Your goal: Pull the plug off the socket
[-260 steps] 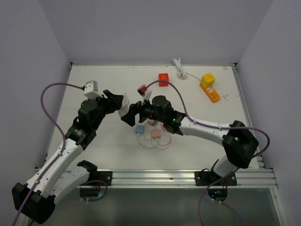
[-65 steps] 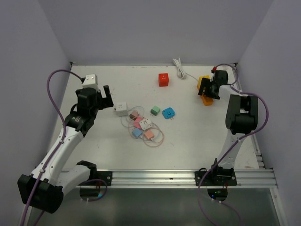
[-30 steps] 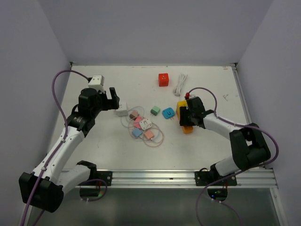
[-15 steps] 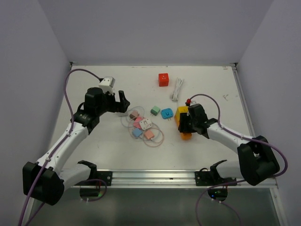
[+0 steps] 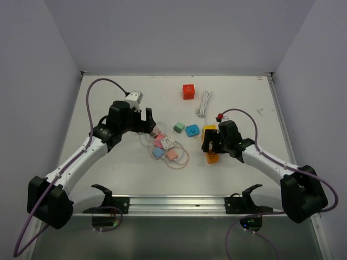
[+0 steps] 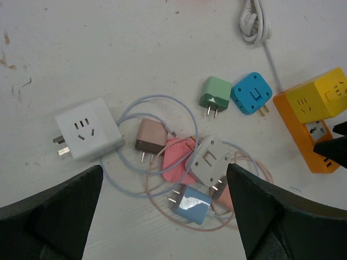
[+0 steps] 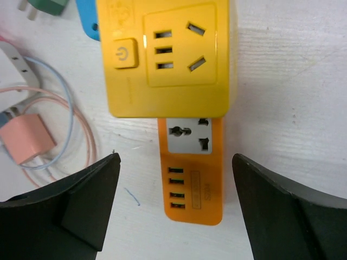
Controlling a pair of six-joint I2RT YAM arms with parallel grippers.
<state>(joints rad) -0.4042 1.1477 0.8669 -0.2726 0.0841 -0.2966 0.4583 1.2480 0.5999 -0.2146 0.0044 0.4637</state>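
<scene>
The yellow plug [image 7: 165,57] sits on the orange socket [image 7: 190,189], right of the tabletop's [image 5: 244,97] middle. The right claw [image 7: 173,206] hangs over them, jaws wide, gripping nothing. The left claw [image 6: 162,216], fully spread and empty, hovers above the adapters [image 6: 209,160].

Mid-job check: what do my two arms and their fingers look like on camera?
The left arm and right arm both have white links with black joints, and a purple cable runs along each. The fingers are matte black, broad and wedge-shaped. The left wrist carries a white camera box; the right wrist shows a small red part.
</scene>
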